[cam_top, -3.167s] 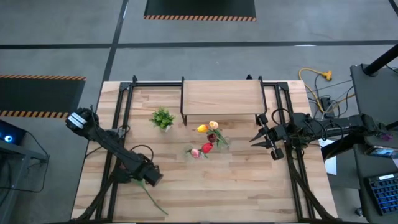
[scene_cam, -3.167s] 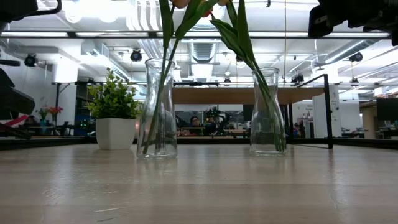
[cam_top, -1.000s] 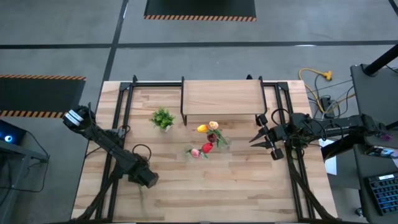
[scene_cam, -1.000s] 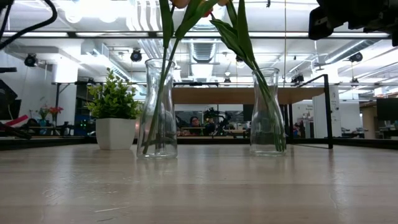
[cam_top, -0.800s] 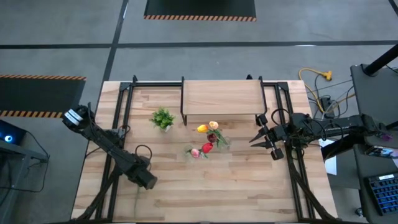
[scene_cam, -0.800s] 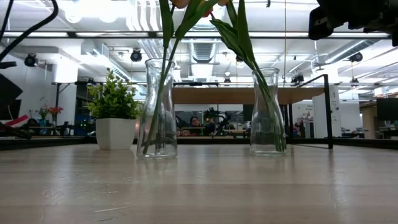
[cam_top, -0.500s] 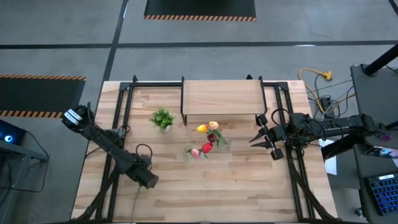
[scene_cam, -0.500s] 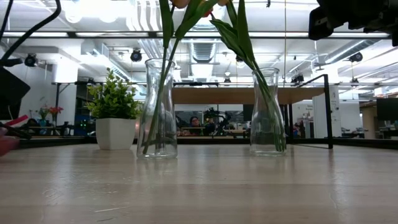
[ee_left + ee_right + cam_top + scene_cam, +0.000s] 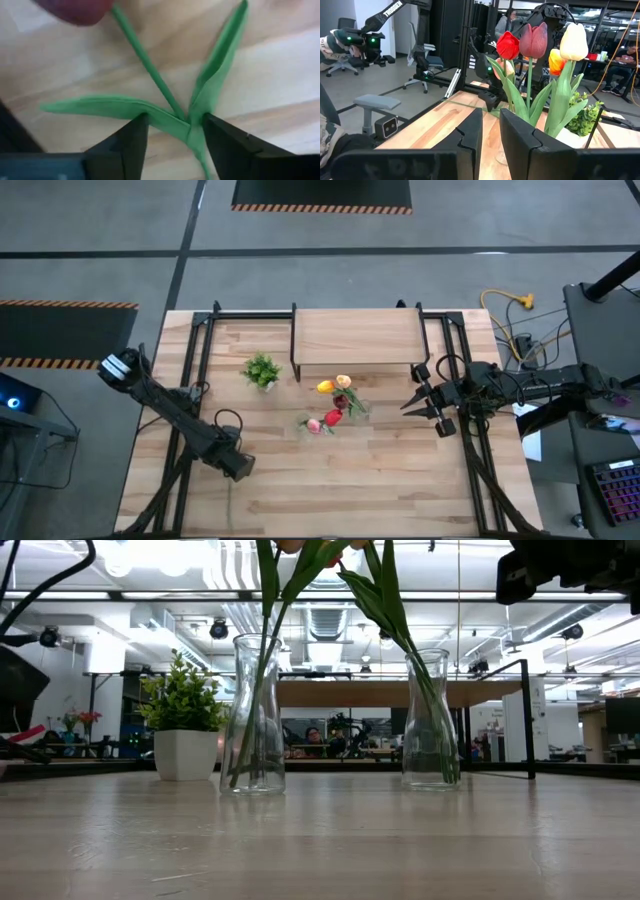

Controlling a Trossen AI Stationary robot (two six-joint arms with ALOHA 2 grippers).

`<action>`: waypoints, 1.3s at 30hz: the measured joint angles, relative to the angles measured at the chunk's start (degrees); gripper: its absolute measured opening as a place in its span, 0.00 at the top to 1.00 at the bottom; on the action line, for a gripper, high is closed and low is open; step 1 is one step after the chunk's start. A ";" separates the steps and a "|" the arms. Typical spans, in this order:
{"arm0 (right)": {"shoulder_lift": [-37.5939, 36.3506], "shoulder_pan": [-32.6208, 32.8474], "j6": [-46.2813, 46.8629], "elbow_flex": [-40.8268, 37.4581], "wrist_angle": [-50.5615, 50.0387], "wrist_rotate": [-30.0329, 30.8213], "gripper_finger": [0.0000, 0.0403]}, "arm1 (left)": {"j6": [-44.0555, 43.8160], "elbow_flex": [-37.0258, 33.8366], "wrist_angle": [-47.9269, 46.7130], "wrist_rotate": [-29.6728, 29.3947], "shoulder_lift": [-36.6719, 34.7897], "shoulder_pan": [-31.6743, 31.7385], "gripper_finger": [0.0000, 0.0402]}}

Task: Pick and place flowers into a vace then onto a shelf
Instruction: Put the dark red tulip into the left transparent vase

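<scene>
A big workshop room with bright ceiling lights is showing behind the wood-plank table (image 9: 400,480).

The left gripper (image 9: 236,468) is sitting low over the near left part of the table. It is working on one loose tulip (image 9: 150,65) that is lying flat on the wood. In the left wrist view its two dark fingers (image 9: 131,137) are spread apart, one on each side of the spot where the thin green stem meets its leaves. They are not pinching it yet, as far as I can tell. So the step in hand looks like picking up this last flower. The next move is probably closing the fingers gently on the stem, lifting it, and carrying it over to a vase.

This tulip is showing a dark red head at one end, a straight thin stem, and two long pointed leaves spreading out like a V. It looks light and bendy, so it may flop when lifted.

The other flowers (image 9: 334,402) are already standing in two clear glass vases (image 9: 252,715) in the middle of the table, just in front of the shelf (image 9: 355,337). Their heads are red, pink, yellow and peach. The vases are not on the shelf yet.

A small green plant in a white pot (image 9: 182,730) is standing beside the vases.

The right gripper (image 9: 422,402) is waiting by the right edge of the table, its fingers a little apart and holding nothing.
</scene>
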 joint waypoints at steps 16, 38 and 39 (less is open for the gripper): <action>0.00 0.00 0.11 0.00 0.00 0.00 0.85 | -11.78 0.56 1.03 -2.06 -5.21 -0.23 0.48; -0.02 0.00 1.09 0.00 -0.37 0.00 0.85 | -0.79 0.87 4.71 -5.93 5.55 -1.76 0.87; -0.02 0.00 1.09 0.00 -0.37 0.00 0.85 | 1.00 0.87 4.84 -7.34 5.00 -1.80 0.92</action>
